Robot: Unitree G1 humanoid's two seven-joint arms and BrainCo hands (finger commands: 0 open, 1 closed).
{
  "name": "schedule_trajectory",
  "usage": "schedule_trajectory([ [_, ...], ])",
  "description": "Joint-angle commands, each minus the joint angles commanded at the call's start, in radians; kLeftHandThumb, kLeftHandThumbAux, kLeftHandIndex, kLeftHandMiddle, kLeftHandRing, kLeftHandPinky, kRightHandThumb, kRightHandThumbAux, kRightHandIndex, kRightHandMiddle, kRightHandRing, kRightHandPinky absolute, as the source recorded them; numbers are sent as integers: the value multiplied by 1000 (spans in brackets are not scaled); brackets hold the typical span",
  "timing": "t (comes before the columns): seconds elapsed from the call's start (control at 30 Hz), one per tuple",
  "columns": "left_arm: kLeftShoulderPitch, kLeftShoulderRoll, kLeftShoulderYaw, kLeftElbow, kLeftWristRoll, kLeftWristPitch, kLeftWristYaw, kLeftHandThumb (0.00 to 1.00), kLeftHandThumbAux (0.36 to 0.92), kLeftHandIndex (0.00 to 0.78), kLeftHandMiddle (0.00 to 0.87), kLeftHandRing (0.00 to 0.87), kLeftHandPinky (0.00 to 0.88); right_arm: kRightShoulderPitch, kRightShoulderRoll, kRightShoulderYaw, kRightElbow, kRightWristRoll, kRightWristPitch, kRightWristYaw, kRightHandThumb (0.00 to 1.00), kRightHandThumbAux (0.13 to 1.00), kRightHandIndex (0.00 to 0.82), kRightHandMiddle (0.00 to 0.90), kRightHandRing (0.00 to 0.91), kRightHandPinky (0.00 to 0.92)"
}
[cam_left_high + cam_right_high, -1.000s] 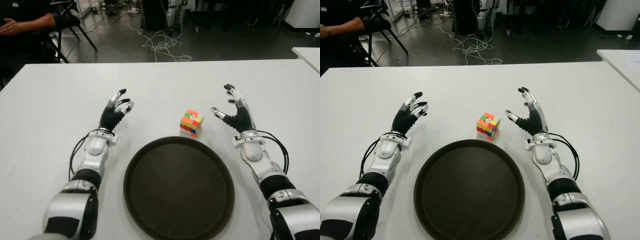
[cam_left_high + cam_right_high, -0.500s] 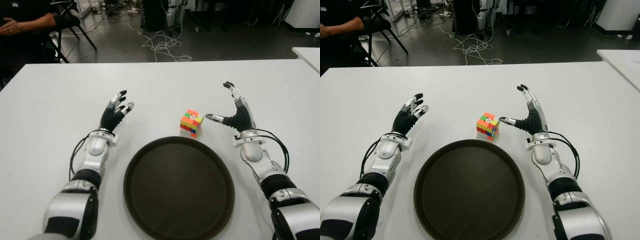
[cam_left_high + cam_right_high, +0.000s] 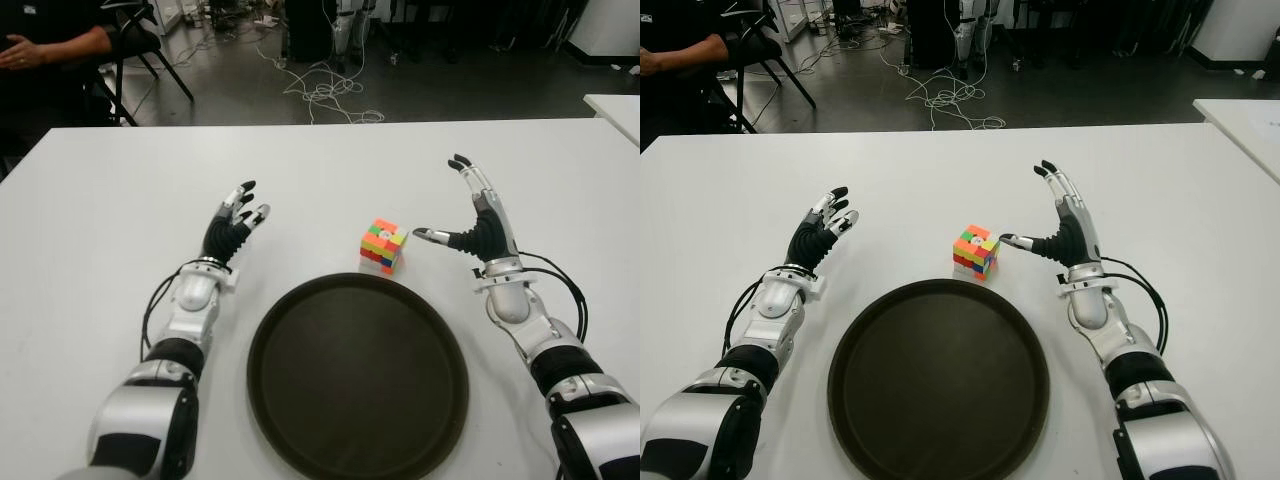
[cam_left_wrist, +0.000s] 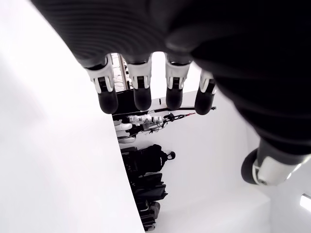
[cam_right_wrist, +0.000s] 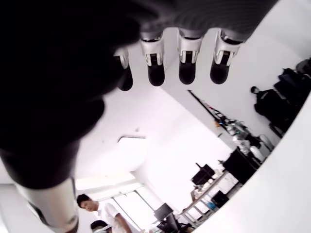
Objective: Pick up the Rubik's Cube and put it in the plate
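Left robot hand (image 3: 232, 222): fingers spread and holding nothing; shows over the tabletop (image 3: 100, 220) on the robot's left, well apart from the cube and level with it across the table; idle.
Plate (image 3: 300, 400): round, dark, nothing in it; sits on the tabletop between the two arms, nearest the robot.
Cube (image 3: 384, 245): multicoloured, on the tabletop just beyond the plate's far rim, a little to the right of the plate's middle; turned so a corner faces the robot; no long axis, all sides alike.
Right robot hand (image 3: 470, 215): open, fingers up and apart, thumb stretched sideways toward the cube; grips nothing.
Key relation: cube lies to the left of the right robot hand, thumb tip near its right face with a small gap showing; no contact visible.
Nearer hand: the right one, by a wide margin.
Step in hand, judged: reach not yet closed into a grasp; cube not yet lifted.
Next move, judged: short slide to the left, fingers over the far side, thumb against the near side, then a lift and a short carry toward the robot into the plate.
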Motion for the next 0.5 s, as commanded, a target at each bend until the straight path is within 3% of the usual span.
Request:
schedule_trajectory([
  [0.2, 1, -4, -8, -1, 10, -12, 30, 0, 541, 61, 92, 41, 9, -33, -17, 12, 1, -14, -39, -6, 0, 826, 46, 95, 104, 124],
  [0.5, 1, -3, -19, 1, 11, -7, 40, 0, 560, 72, 105, 54, 30, -114, -25, 20, -16, -16, -41, 17, 0, 813, 81, 131, 126, 117],
])
